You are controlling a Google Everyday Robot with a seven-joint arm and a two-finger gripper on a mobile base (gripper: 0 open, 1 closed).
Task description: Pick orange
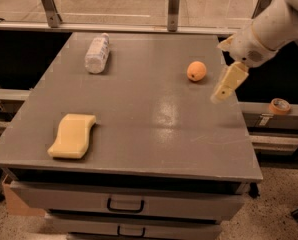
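The orange [196, 71] is a small round fruit resting on the grey table [139, 109], at the right side toward the back. My gripper [228, 82] hangs from the white arm [269, 29] that reaches in from the upper right. It hovers over the table's right edge, just right of the orange and slightly nearer, not touching it. It holds nothing that I can see.
A clear plastic bottle [97, 53] lies on its side at the back left. A pale yellow wavy sponge [73, 135] lies at the front left. A tape roll [279, 105] sits on a ledge off the table's right. Drawers [125, 203] are below the front edge.
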